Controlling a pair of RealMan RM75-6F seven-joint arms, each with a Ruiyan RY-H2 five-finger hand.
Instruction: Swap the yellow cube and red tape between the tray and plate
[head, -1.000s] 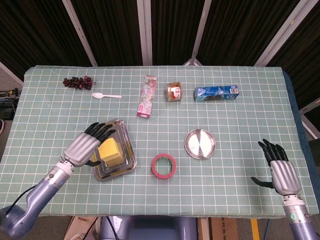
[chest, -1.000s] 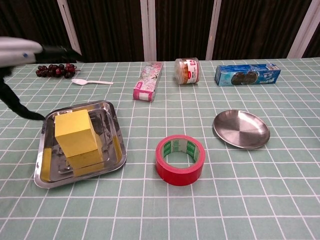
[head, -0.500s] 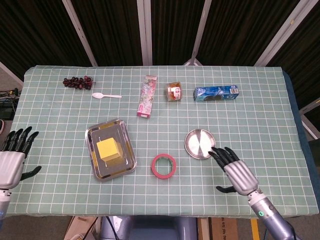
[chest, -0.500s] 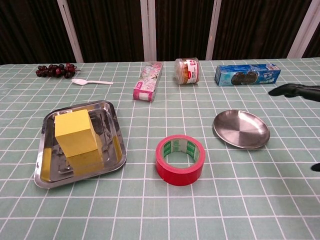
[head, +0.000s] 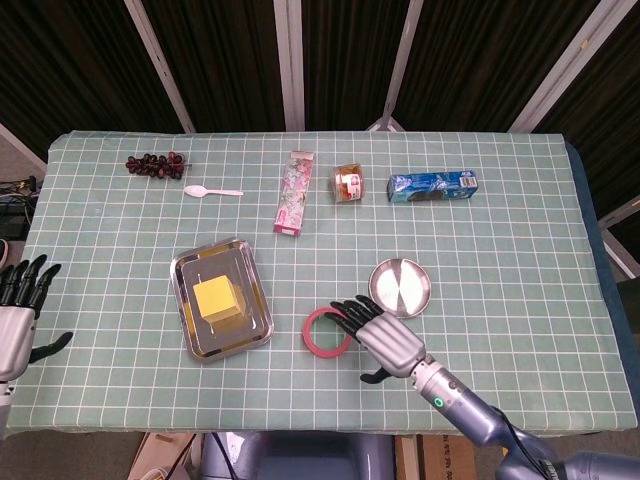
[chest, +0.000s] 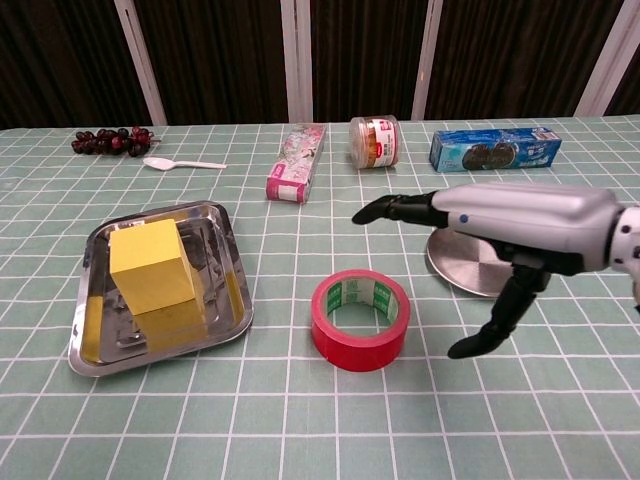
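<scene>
Head view: the red tape (head: 328, 331) is seen flat on the surface, between tray (head: 257, 327) and plate (head: 401, 287), at nine o'clock from the right hand (head: 385, 340) (fingers spread, nothing held), the nearer hand.

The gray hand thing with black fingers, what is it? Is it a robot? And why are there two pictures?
Yes, it is a robot with two arms, each ending in a hand. One picture is from a camera on its head, looking down; the other is from its chest, looking across the table.

The right hand hovers open by the red tape, holding nothing. The left hand waits, also open, at the table's edge.

A yellow cube sits in a metal tray. A round metal plate has nothing on it. Farther back lie grapes, a white spoon, a pink box, a jar and a blue packet.
</scene>
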